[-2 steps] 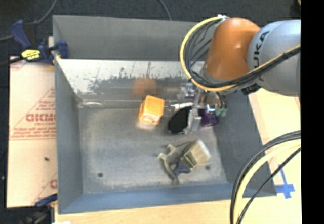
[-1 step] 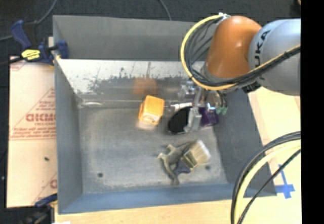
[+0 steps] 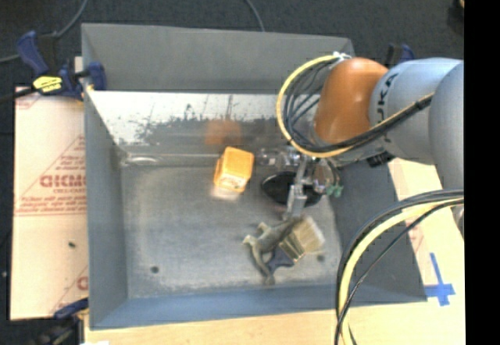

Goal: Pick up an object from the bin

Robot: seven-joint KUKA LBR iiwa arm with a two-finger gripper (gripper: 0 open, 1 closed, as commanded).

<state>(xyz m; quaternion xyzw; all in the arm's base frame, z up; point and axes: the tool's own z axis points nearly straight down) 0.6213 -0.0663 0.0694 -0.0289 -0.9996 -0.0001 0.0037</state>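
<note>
the grey metal bin (image 3: 101, 203) takes up most of my view. the arm (image 3: 406, 109), with its orange cover and looped cables, comes in from the right and hangs over the bin's right half. under it, near the front right corner, a small heap of tan and grey-blue scraps (image 3: 285, 246) lies on the bin floor. a yellow block (image 3: 233, 170) sits near the back wall, left of the arm. a black rounded thing (image 3: 275, 187) lies just beside the fingers (image 3: 294, 203), which point down between it and the heap. i cannot tell whether they are wide or narrow.
</note>
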